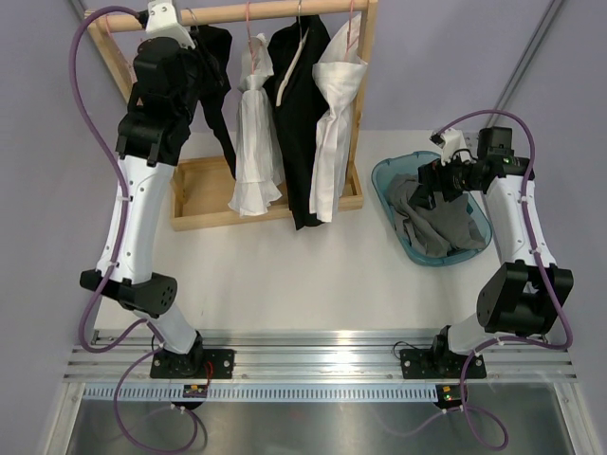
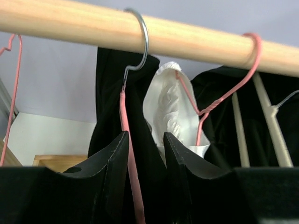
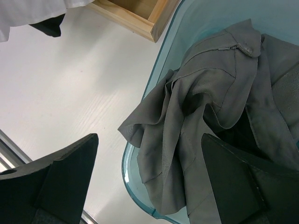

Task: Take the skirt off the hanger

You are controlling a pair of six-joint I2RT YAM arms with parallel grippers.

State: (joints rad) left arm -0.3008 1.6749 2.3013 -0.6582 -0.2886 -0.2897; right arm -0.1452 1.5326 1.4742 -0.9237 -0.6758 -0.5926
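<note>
A black skirt hangs at the left end of the wooden rail on a pink hanger with a metal hook. My left gripper is raised to the rail. Its jaws are part open at the black skirt, with the pink hanger wire against the left finger. My right gripper is wide open and empty above a crumpled grey garment in the teal basket. In the top view the right gripper hovers over that basket.
A white garment, a black one and another white one hang further right on the rail. The wooden rack base sits at the back left. The white garment hangs just behind my left fingers.
</note>
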